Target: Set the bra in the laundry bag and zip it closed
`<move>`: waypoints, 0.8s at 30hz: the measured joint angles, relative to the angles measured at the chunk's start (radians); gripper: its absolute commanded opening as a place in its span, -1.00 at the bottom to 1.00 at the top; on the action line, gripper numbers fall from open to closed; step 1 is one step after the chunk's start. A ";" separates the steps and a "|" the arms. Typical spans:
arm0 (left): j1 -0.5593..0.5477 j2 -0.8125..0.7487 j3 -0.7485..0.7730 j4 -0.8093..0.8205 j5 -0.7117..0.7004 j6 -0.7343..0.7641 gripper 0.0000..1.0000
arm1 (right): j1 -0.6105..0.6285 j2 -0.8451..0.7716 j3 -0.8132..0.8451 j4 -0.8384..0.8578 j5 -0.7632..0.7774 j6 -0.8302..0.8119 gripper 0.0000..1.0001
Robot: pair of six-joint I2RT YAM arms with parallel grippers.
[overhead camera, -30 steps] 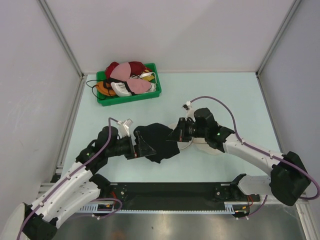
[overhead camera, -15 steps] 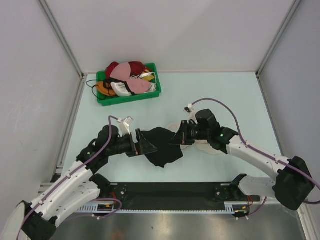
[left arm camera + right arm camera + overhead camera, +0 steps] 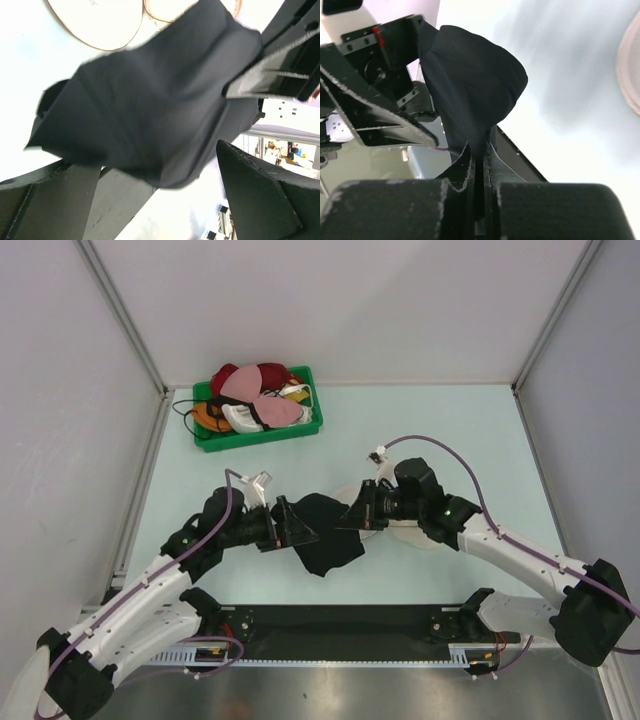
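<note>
**Step in hand:** passing the bra (image 3: 325, 535) from the right gripper to the left. Nothing is in the bag yet, and the zip has not been addressed.

**Grippers:** the right gripper (image 3: 479, 159) is clenched on a pinch of the bra's fabric at 1 edge. The left gripper (image 3: 296, 528) is released, with its jaws spread wide on either side of the hanging cloth. Whether its fingers touch the cloth cannot be told.

**Position:** the bra hangs between the 2 grippers, over the middle of the table (image 3: 450, 430) and nearer its front edge. The bag lies just beyond it toward the right edge, partly under the right arm.

**Condition of the bra:** black, matte and bunched into 1 folded lump. Cups and straps cannot be made out.

**Bag:** the left wrist view shows 2 cream round shapes side by side, probably body and lid laid open.

**Next move, as judged:** close the left gripper on the lump and open the right one.
</note>
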 measured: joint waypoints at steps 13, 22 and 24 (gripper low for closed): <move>-0.014 0.039 -0.003 0.165 0.027 -0.051 -0.36 | 0.021 -0.009 0.000 0.039 -0.014 0.036 -0.67; -0.028 0.125 -0.009 0.234 0.031 -0.056 -1.00 | 0.016 -0.035 0.127 -0.289 0.179 -0.059 0.63; -0.043 0.180 0.003 0.237 0.026 -0.047 -1.00 | -0.006 -0.037 0.205 -0.429 0.323 -0.073 0.66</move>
